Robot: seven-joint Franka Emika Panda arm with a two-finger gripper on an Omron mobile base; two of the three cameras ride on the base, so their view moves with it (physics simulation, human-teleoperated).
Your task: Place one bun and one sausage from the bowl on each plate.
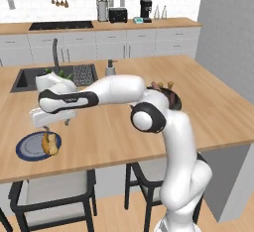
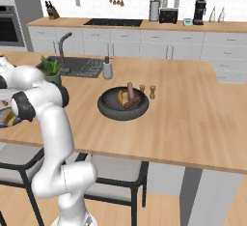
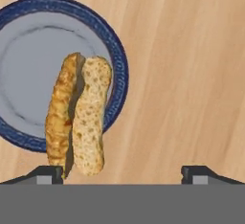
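A wooden kitchen island table [image 1: 198,107] is what everything's set on, with a blue-rimmed plate [image 3: 115,50] near its edge where the two halves of a split bun [image 3: 61,113] are propped side by side, hanging over the rim. The fingers [image 3: 122,173] are spread wide with nothing held, hovering just above that plate. More food is left in the dark bowl [image 2: 123,103]; the sausage is probably light, firm and a bit slippery, best pinched across its middle.

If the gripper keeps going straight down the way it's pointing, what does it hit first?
Most likely the bare wooden counter just beside the blue plate. The open gripper is centred off the plate's edge; the split bun sits near one fingertip, so depth is uncertain.
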